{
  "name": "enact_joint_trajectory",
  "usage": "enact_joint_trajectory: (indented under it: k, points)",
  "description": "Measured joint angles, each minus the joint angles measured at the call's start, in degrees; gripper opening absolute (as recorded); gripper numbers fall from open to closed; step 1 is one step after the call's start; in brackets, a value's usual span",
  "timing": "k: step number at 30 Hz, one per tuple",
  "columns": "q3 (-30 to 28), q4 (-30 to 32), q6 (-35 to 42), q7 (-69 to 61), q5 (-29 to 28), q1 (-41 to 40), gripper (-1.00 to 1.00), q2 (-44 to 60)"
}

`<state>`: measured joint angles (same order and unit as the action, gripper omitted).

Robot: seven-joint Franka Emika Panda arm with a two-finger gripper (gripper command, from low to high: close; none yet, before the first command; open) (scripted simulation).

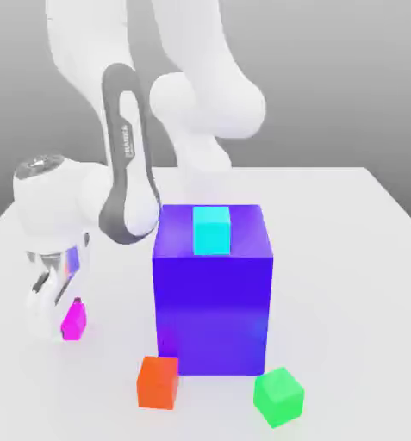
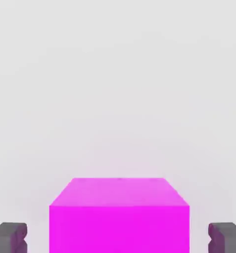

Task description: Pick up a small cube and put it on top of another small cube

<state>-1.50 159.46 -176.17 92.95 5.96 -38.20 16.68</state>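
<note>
In the exterior view, the white Franka arm is reaching down to the white tabletop [image 1: 364, 224] on the exterior view's left, with its two-finger gripper [image 1: 60, 320] sitting low over the small bright magenta cube [image 1: 73, 321]. That cube is resting on the table, well apart from the big glossy blue-violet block [image 1: 214, 297] to its right. A small cyan cube [image 1: 212, 230] is lying on top of the big block. A small orange cube [image 1: 158, 381] is sitting just beside the block's near lower corner, and a small green cube [image 1: 278, 396] is lying tilted near the block's other near corner.

In the hand view, the magenta cube [image 2: 119, 217] is sitting between the two dark grey fingertips [image 2: 9, 238], one on each side. A narrow gap of table is showing between each pad and the cube's side faces, so the fingers are bracketing the cube at a wide spread without clearly pressing on it.
</note>
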Motion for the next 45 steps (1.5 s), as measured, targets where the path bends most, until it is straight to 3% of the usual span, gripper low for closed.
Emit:
enact_joint_trajectory:
  k: [4, 11, 20, 34, 45]
  points:
    - [0.1, 0.0, 0.1, 0.1, -0.1, -0.2, -1.0, -0.2]
    - [-2.3, 2.4, 10.6, 3.2, -4.7, 1.4, -1.0, -13.1]
    - [6.6, -5.0, 13.0, -19.9, -4.3, 8.2, -1.0, -10.8]
    - [4.6, -14.8, 17.0, -58.3, -24.4, 2.6, -1.0, -4.6]
    - [10.2, -22.0, 20.6, -83.2, -35.2, 5.0, -1.0, -1.2]
